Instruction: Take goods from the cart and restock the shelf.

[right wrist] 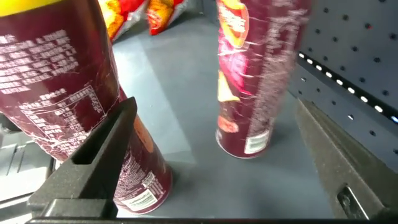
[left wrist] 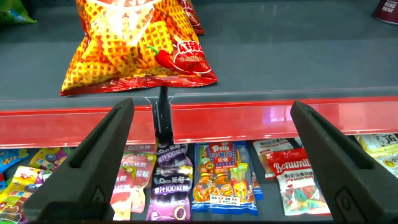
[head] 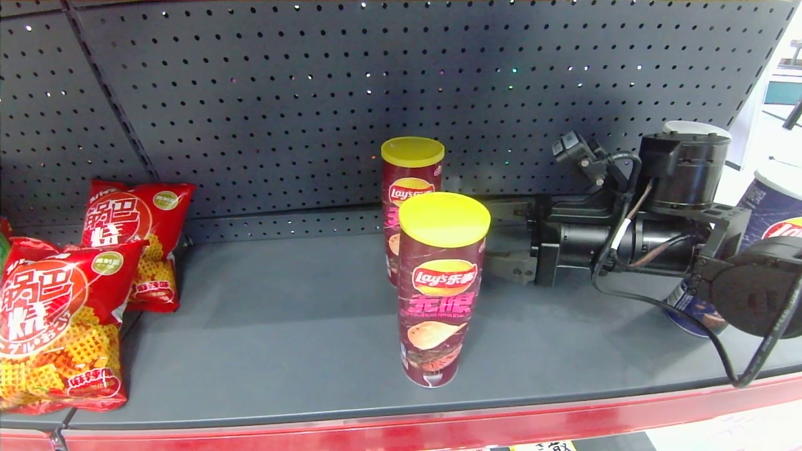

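The right gripper (head: 493, 237) lies level over the shelf (head: 282, 326), right of centre in the head view, its jaws spread wide with nothing between them and the tips just beside the two chip cans; the front can (head: 442, 294) stands upright at centre frame, near the shelf's red front lip (head: 376, 426); the rear can (head: 410, 181) stands upright just behind it, towards the pegboard back panel (head: 282, 94); both are maroon with yellow lids; whether a fingertip touches either can I cannot tell; a blue canister (head: 774, 203) sits at the right edge, partly hidden behind the arm; two red snack bags (head: 56, 326) lean at the left edge of the shelf, well apart from the cans; the left gripper (left wrist: 211, 107) is likewise spread wide and empty, hanging in front of the red lip, with one red snack bag on the shelf beyond it and bright sweet packets (left wrist: 221, 174) on the level beneath.
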### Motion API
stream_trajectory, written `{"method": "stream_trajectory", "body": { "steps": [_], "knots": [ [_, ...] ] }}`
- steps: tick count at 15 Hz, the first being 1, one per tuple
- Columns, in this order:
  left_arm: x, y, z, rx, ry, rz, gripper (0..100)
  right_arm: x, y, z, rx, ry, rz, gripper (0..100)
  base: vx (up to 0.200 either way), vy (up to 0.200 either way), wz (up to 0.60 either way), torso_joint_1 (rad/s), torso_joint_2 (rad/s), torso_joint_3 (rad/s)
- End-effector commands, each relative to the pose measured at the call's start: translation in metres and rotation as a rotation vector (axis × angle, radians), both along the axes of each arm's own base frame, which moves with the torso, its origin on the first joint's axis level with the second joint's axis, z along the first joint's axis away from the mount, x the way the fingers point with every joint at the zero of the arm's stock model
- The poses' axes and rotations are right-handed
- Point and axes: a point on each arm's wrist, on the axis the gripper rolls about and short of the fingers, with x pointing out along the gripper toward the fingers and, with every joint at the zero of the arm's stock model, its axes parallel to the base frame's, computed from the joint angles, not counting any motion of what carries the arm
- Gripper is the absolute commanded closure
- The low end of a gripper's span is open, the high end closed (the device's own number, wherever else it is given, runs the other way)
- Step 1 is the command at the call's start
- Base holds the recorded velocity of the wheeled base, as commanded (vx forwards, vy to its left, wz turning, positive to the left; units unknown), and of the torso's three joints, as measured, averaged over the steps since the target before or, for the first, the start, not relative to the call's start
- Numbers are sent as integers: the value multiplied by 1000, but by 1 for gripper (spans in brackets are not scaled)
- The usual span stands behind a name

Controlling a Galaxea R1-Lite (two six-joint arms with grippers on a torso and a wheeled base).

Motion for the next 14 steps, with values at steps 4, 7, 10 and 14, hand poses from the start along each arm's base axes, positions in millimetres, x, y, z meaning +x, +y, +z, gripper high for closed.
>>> {"method": "stream_trajectory", "body": {
  "steps": [4,7,10,14],
  "knots": [
    [0,0,0,-1,2,-1,0,-12,-19,7,7,-15,-40,0,0,0,0,0,0,0],
    [0,0,0,-1,0,0,0,-43,-36,20,19,-49,-60,0,0,0,0,0,0,0],
    [0,0,0,-1,0,0,0,-80,-63,33,42,-105,-120,0,0,0,0,0,0,0],
    [0,0,0,-1,2,0,0,-141,-92,52,55,-175,-219,0,0,0,0,0,0,0]
  ]
}}
